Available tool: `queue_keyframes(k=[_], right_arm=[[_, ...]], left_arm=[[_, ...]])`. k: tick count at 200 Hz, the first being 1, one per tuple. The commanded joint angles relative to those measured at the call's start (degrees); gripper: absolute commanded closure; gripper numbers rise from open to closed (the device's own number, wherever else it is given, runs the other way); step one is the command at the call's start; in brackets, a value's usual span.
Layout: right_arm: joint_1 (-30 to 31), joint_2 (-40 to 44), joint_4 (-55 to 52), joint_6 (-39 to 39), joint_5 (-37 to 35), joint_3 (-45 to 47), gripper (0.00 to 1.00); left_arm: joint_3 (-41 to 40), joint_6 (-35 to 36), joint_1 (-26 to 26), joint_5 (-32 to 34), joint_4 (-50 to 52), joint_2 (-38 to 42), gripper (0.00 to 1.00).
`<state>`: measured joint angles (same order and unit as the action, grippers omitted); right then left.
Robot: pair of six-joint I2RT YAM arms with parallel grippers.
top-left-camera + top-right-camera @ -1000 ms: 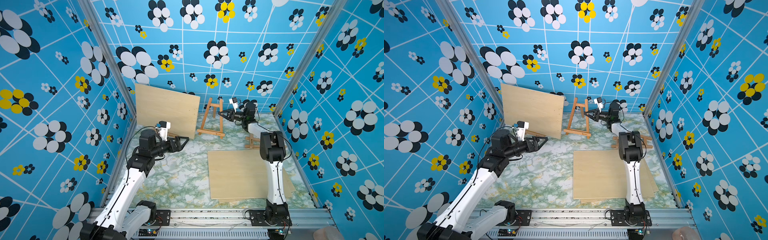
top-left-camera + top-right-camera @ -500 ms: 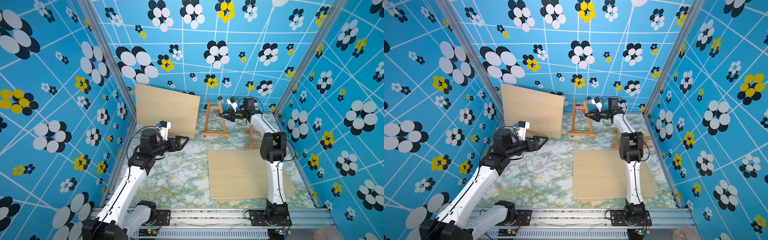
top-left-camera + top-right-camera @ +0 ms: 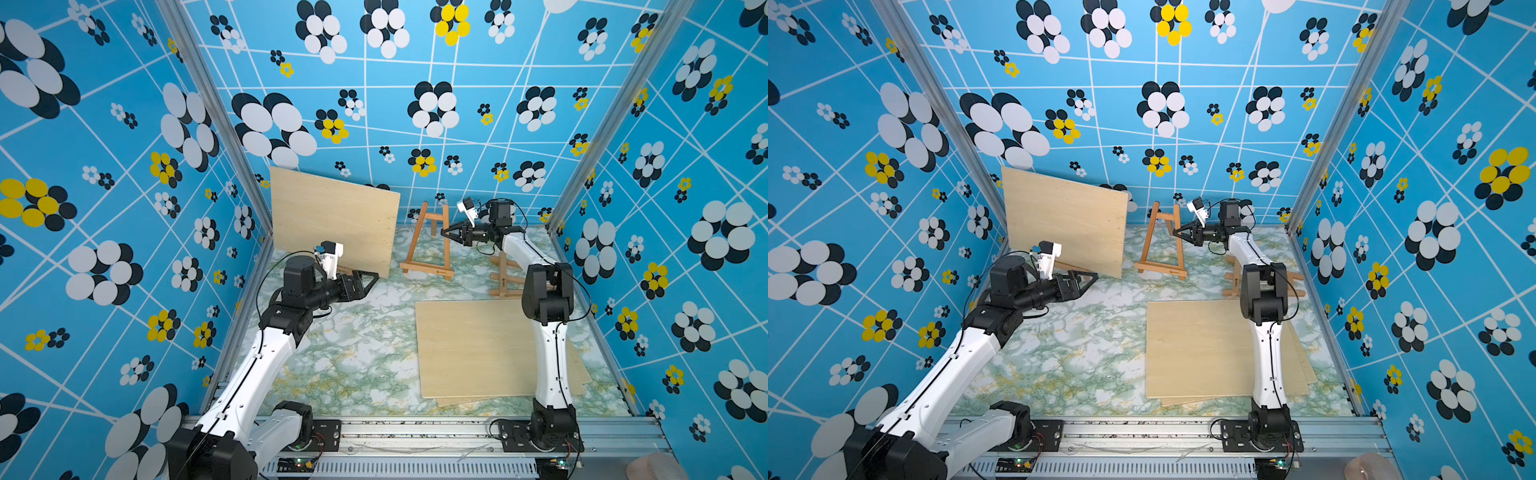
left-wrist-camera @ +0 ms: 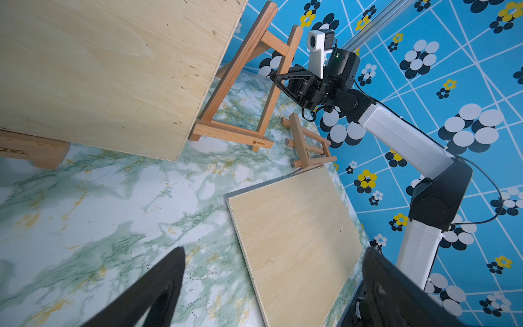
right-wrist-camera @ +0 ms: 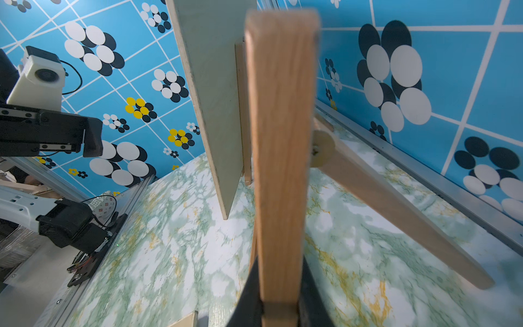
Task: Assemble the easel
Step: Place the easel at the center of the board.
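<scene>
Four hazards, biggest item first.

At eleven o'clock on the table (image 3: 353, 353), upright board (image 3: 332, 224) standing tilted, near lower corner just beside the left gripper (image 3: 373, 279). Jaws spread wide there, holding nothing. Any forward drift likely to knock that corner and bring the panel down.

At four o'clock, flat boards (image 3: 478, 353) stacked unevenly beneath the right arm (image 3: 546, 291). Little worry unless dragged.

At twelve o'clock, easel (image 3: 428, 249) standing just beside the upright board's edge, rear leg (image 5: 396, 220) splayed toward the back wall. Impossible to tell whether every foot touches the marble. Right gripper (image 5: 278, 294) clamped narrow on one front upright (image 5: 280, 141). A sideways pull or twist likely to tip the frame, fold the rear leg, or swing wood into the board. Letting go before all feet sit flat: probably the same outcome.

At two o'clock, spare easel (image 3: 505, 278) lying flat close behind the right arm. Risk of snagging it on any pull-back.
</scene>
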<state>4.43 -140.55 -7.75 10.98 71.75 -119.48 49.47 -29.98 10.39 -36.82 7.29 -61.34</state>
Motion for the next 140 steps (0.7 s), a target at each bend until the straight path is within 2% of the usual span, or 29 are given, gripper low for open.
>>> queue_keyframes(k=[1, 15, 47, 63, 89, 92, 97, 101, 103, 123, 140], right_arm=[[0.0, -2.6, 1.6, -2.5, -4.8, 0.6, 0.92], [-0.1, -3.1, 0.7, -2.7, -5.3, -0.2, 0.91], [-0.8, -3.2, -1.0, -2.8, -5.7, -0.5, 0.72], [-1.2, -1.9, -0.1, -2.9, -6.3, 1.3, 0.53], [-1.9, 1.3, 2.5, -3.3, -7.4, 5.2, 0.31], [-2.1, 1.8, 2.6, -3.3, -7.6, 5.8, 0.23], [-2.3, 2.6, 3.6, -3.7, -8.1, 6.7, 0.16], [-2.4, 3.4, 4.2, -4.0, -8.5, 7.6, 0.04], [-2.5, 3.9, 4.7, -4.3, -8.8, 8.1, 0.01], [-3.8, 9.1, 9.1, -7.3, -13.5, 13.9, 0.00], [-4.6, 15.3, 13.5, -12.4, -20.6, 20.5, 0.00]], left_arm=[[1.3, 0.5, -0.5, 0.0, -1.7, -0.6, 0.01], [1.3, 0.2, -0.4, -0.1, -2.2, -0.8, 0.01], [1.5, 0.5, -0.5, -0.1, -2.0, -1.0, 0.01], [1.5, 0.6, -0.5, -0.1, -2.1, -1.1, 0.01], [1.5, 0.1, -0.6, -0.3, -2.9, -1.5, 0.01], [1.5, 0.0, -0.5, -0.4, -3.0, -1.6, 0.01], [1.5, -0.1, -0.5, -0.5, -3.3, -1.6, 0.01], [1.6, -0.1, -0.5, -0.6, -3.3, -1.7, 0.01], [1.6, -0.1, -0.5, -0.6, -3.3, -1.6, 0.01], [2.4, 0.3, -0.4, -0.7, -2.7, -1.4, 0.01], [3.5, 0.4, -0.2, 0.2, -0.1, -1.3, 0.01]])
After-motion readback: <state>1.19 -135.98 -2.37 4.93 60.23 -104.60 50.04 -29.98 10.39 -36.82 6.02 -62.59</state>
